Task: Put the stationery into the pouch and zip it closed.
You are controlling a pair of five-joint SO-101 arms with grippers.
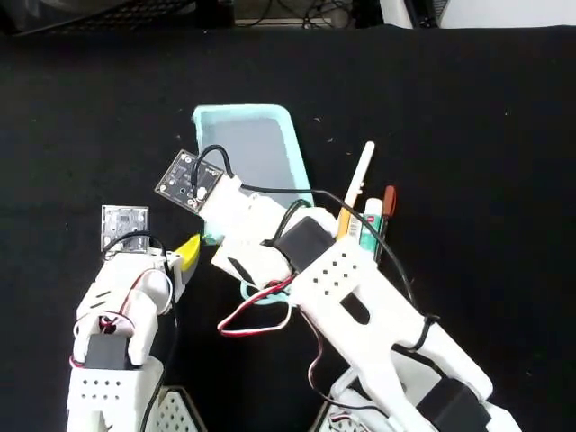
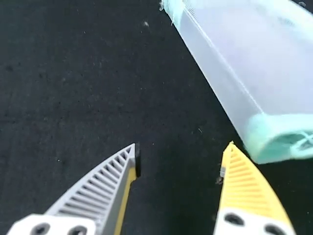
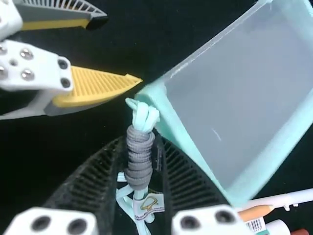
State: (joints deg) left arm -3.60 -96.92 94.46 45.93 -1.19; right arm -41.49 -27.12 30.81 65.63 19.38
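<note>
- The pouch (image 1: 256, 157) lies flat on the black bench (image 1: 468, 117). It is a pale teal case with clear, frosted sides, and its near end sits under the right arm's wrist.
- The right end effector (image 3: 142, 145) is at that near end. Its dark fingers are pressed in on either side of the grey-wrapped pull cord (image 3: 139, 159) of the zip, and they appear to pinch it.
- The left end effector (image 2: 181, 145) is spread wide and holds nothing. It hovers low over the bench, with its yellow finger just beside the pouch's near corner.
- The pens (image 1: 364, 211) lie in a loose bundle on the bench along the pouch's far side from the left arm, not yet inside. They include a white one, an orange one, one with a green label and a brown-capped one.
- The pouch looks light and floppy, and its plastic skin looks slick, so a tug on the cord will likely drag the whole case unless the other arm pins a corner.
- The teal fabric edge or the corner seam looks like the surest place to clamp.
- The pens look stiff, thin and apt to roll, so each is best nipped across the barrel near its middle.
- I cannot tell whether the zip is open.
</note>
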